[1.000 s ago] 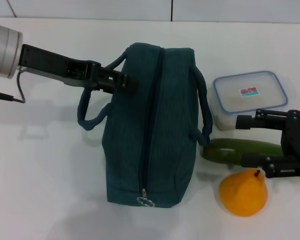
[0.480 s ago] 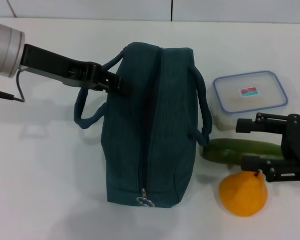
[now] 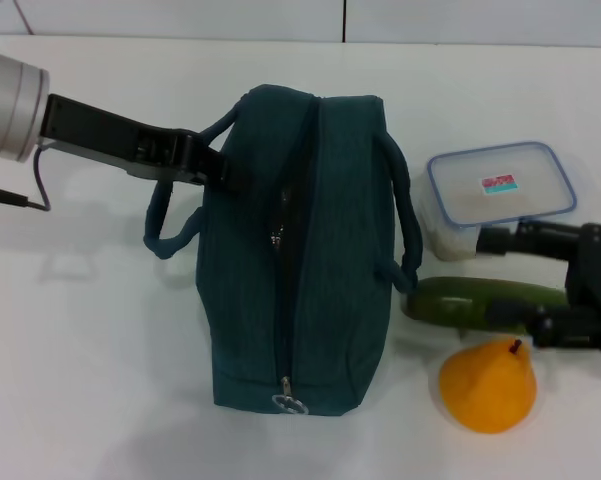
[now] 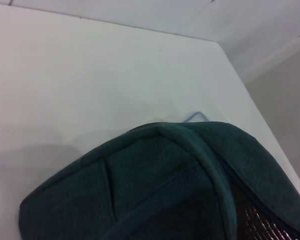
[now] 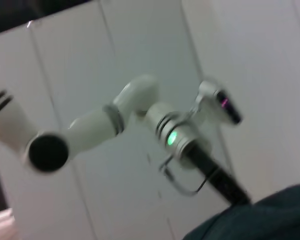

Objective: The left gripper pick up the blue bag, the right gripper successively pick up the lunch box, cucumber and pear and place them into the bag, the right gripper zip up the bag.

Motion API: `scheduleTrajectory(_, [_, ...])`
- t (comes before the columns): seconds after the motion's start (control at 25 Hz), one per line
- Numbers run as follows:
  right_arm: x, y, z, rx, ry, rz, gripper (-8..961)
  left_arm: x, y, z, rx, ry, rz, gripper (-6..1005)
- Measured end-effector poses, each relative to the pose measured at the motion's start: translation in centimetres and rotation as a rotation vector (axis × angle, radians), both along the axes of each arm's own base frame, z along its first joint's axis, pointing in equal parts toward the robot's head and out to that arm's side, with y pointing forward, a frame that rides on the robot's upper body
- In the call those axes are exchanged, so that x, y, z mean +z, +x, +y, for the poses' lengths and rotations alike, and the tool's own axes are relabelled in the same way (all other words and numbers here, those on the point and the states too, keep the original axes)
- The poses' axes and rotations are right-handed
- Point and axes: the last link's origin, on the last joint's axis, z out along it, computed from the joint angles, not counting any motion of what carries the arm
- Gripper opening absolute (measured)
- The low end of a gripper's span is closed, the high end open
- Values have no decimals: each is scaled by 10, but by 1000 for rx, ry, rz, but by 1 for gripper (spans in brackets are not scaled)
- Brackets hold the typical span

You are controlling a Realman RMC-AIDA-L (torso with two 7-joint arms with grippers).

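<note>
The blue bag (image 3: 340, 250) lies in the middle of the white table, its zipper partly parted, with shiny lining glinting midway and a ring pull (image 3: 291, 403) at the near end. My left gripper (image 3: 218, 168) is shut on the bag's left top edge by a loop handle (image 3: 165, 235). The left wrist view shows the bag (image 4: 154, 190) close up and a bit of foil lining (image 4: 269, 225). To the bag's right are the lunch box (image 3: 500, 190), the cucumber (image 3: 460, 300) and the pear (image 3: 487, 385). My right gripper (image 3: 492, 280) is open, its fingers in the air well above the cucumber.
The bag's right handle (image 3: 410, 215) hangs close to the lunch box and the cucumber's tip. The right wrist view looks across at the left arm with its green ring (image 5: 172, 137) and a corner of the bag (image 5: 259, 220). The table (image 3: 90, 350) is white.
My left gripper has pulled the bag's left edge leftward, and the zipper line has parted, showing the shiny lining. My right gripper's fingers have shifted slightly in the air above the cucumber.
</note>
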Motion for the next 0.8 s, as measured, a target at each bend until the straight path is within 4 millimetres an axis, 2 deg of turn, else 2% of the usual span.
scheduleTrajectory(0.2, [9,7,3,-132,83,158,755,-5,2,-2,-12,-9,-20,61])
scheduleTrajectory(0.28, [15,14,3,-212,138,237,755,-7,2,-3,-14,-11,-24,55])
scheduleTrajectory(0.52, [28,51,3,-554,331,493,754,-13,3,-5,-10,-13,-48,41])
scheduleTrajectory(0.68, [28,80,0,-803,427,603,754,-17,3,-8,-11,-14,-61,42])
scheduleTrajectory(0.8, [21,93,-4,-927,445,644,753,-19,2,-9,-16,-13,-65,42])
